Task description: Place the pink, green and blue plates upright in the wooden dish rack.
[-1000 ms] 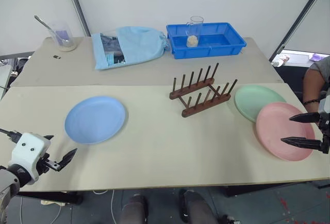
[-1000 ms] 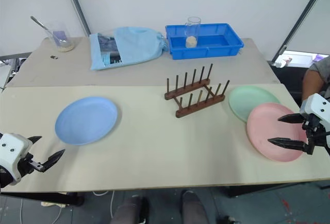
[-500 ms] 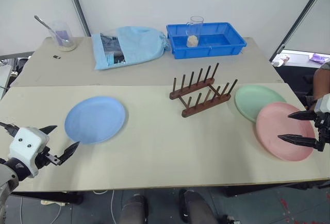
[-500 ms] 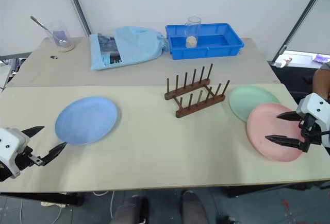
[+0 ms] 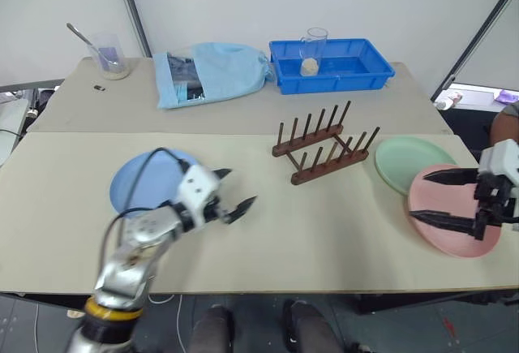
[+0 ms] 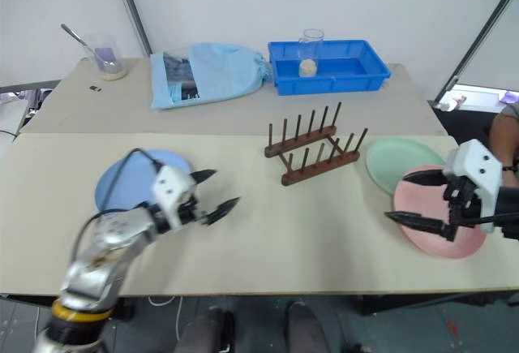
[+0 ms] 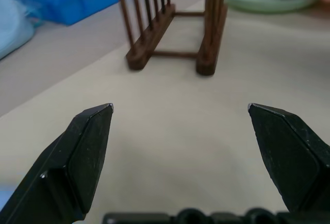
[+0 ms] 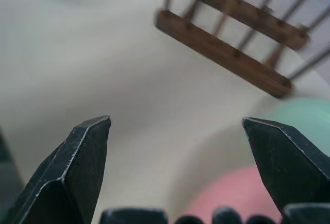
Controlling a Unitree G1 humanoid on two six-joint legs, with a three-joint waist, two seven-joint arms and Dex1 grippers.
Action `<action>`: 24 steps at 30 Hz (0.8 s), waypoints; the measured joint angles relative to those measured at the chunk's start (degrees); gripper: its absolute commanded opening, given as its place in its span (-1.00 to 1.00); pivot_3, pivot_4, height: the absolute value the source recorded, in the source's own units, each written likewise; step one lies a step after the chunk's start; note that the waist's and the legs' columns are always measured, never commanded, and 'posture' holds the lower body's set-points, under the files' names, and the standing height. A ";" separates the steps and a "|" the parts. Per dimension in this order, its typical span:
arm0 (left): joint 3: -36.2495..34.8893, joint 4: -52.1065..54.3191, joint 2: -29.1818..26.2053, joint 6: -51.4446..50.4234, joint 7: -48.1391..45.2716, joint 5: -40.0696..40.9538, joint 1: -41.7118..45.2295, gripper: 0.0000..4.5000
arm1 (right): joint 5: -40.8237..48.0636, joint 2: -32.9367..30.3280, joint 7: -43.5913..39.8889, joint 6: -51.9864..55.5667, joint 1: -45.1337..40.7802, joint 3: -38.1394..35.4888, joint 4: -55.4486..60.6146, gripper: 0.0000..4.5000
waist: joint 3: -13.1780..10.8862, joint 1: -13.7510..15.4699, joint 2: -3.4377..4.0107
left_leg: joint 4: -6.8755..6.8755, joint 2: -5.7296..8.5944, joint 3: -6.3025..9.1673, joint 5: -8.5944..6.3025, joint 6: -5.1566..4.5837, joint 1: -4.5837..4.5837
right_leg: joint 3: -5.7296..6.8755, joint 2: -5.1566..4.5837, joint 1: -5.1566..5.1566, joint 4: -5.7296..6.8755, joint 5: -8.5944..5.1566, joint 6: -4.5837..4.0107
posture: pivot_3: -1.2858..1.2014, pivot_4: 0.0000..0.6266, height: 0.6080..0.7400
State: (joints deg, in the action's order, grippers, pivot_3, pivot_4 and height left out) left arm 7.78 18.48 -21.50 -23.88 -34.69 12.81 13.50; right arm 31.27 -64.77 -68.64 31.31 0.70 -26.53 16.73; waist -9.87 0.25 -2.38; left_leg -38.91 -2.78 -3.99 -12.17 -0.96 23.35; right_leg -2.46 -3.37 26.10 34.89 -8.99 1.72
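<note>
Near the tabletop's (image 5: 268,247) right edge, the right gripper (image 5: 432,196) is hovering over the pink plate (image 5: 454,223), fingers wide and empty. Green plate (image 5: 409,164) is lying beside it, overlapped by pink. Rack (image 5: 324,144) is standing empty mid-tabletop. Left gripper (image 5: 231,192), fingers wide, is hanging beside the blue plate (image 5: 150,187).

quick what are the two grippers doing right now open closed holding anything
Left gripper: jaws open, holding nothing, beside the blue plate.
Right gripper: jaws open, holding nothing, over the pink plate.
</note>
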 measured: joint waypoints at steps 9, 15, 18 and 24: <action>8.07 -32.09 12.86 13.01 2.09 -7.48 14.39 1.00 | 5.08 3.56 7.69 9.99 2.23 -2.47 10.38 1.00 | -0.03 -0.11 -0.04 | -0.07 0.29 0.46 0.00 0.00 0.02 | 0.01 0.03 -0.04 0.04 0.01 0.02 | 0.03 -0.52 0.70; 7.31 -50.55 18.36 21.87 4.15 -10.03 24.12 1.00 | 7.32 5.70 10.50 11.99 3.09 -3.79 14.81 1.00 | -0.02 -0.06 -0.04 | -0.07 0.38 0.61 0.01 -0.03 0.22 | 0.00 0.03 -0.03 -0.04 -0.01 0.06 | 0.03 -0.52 0.70; 7.39 -57.79 20.31 25.30 4.94 -11.89 26.85 0.64 | 8.05 6.04 11.55 12.75 3.82 -3.86 15.85 1.00 | -0.03 0.00 -0.04 | -0.07 0.43 0.68 0.00 -0.04 0.41 | 0.00 0.02 0.04 -0.11 -0.04 0.12 | 0.03 -0.52 0.70; 6.70 -66.75 23.21 29.04 4.92 -13.20 31.26 -0.58 | 9.51 6.83 12.97 13.09 3.99 -4.06 16.97 1.00 | -0.03 0.41 -0.05 | -0.09 0.61 0.81 0.00 -0.04 0.44 | -0.02 -0.06 0.01 -0.13 -0.02 0.18 | 0.03 -0.52 0.70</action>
State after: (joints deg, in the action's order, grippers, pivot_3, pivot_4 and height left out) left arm 14.48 -48.27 1.72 5.17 -29.77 -0.40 44.76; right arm 40.78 -57.93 -55.67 44.40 4.69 -30.59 33.70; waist -9.90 0.66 -2.43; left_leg -39.00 -2.17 -3.18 -12.17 -1.00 23.79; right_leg -2.48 -3.43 26.11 34.76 -9.01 1.90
